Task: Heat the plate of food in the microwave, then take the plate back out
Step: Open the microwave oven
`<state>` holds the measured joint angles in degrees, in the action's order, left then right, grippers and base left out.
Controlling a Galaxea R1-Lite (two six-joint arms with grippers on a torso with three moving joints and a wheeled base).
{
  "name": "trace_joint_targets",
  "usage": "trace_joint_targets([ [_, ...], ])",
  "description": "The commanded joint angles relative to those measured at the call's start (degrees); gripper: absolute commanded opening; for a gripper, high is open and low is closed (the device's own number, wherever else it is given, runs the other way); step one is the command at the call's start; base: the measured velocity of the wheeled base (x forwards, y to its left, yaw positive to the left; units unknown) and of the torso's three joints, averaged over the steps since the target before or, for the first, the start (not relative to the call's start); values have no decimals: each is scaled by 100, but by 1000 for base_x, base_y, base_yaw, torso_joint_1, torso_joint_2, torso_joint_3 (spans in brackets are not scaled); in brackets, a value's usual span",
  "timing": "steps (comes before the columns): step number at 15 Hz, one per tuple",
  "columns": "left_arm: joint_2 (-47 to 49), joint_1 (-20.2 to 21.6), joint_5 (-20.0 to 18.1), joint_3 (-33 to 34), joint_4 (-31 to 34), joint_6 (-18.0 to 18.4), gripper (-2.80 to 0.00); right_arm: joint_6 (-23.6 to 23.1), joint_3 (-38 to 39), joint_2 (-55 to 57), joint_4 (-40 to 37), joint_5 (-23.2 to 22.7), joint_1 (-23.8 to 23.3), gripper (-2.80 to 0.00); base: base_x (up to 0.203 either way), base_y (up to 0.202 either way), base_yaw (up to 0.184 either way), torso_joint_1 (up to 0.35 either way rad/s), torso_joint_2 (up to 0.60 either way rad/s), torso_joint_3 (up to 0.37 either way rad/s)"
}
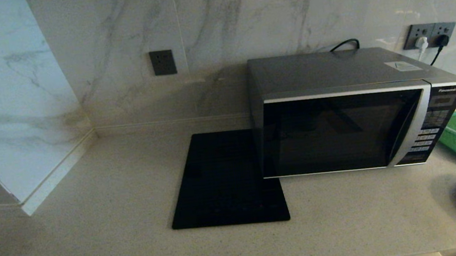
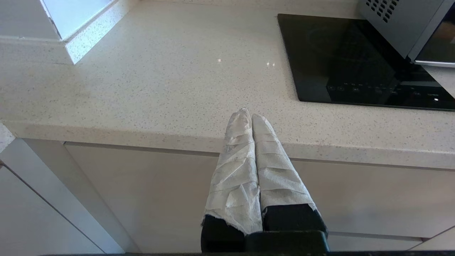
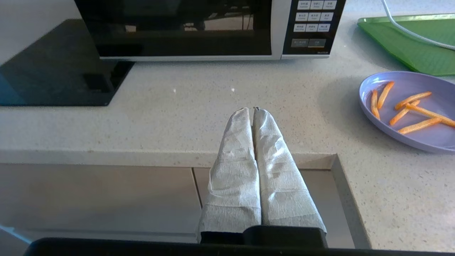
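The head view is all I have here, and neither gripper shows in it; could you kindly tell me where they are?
Observer: The left gripper hangs shut at the counter's front edge, holding nothing.
Operator: And the right one?
Observer: The right gripper is shut and empty too, short of the microwave.
Operator: How near is the plate of food?
Observer: The plate of food lies apart from that gripper, before the green tray.

Left gripper (image 2: 251,115): two long tapered fingers (image 2: 234,170) wrapped in white crinkled paper-like tape, black finger bases exposed below the wrap, black mount block seen beneath. Right gripper (image 3: 253,109): same build, fingers (image 3: 280,177) covered in white wrinkled wrap, small dark tip visible on one, black housing edge seen beneath.
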<state>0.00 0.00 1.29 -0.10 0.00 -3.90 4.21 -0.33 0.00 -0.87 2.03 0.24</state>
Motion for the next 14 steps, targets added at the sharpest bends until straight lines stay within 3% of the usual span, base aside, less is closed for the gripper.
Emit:
trace_joint_targets([
  [1, 0, 0, 3, 1, 0, -5, -280, 109, -275, 5, -74, 82, 2, -280, 0, 0, 0, 0, 0, 0],
  [4, 0, 0, 3, 1, 0, -5, -280, 206, -1621, 145, -796, 195, 2, -280, 0, 0, 0, 0, 0, 0],
  [7, 0, 0, 3, 1, 0, -3, -280, 291, -3785, 765, -2549, 219, -1, -280, 0, 0, 0, 0, 0, 0],
  [9, 0, 0, 3, 1, 0, -5, -280, 400, -4896, 1825, -3410, 228, -59, -280, 0, 0, 0, 0, 0, 0],
  [10, 0, 0, 3, 1, 0, -5, -280, 422, -5217, 2378, -3642, 257, -211, -280, 0, 0, 0, 0, 0, 0],
  [12, 0, 0, 3, 1, 0, -5, -280, 215, -5706, 3276, -3744, 321, -992, -280, 0, 0, 0, 0, 0, 0],
  [14, 0, 0, 3, 1, 0, -5, -280, -151, -5735, 3851, -3041, 370, -1708, -280, 0, 0, 0, 0, 0, 0],
])
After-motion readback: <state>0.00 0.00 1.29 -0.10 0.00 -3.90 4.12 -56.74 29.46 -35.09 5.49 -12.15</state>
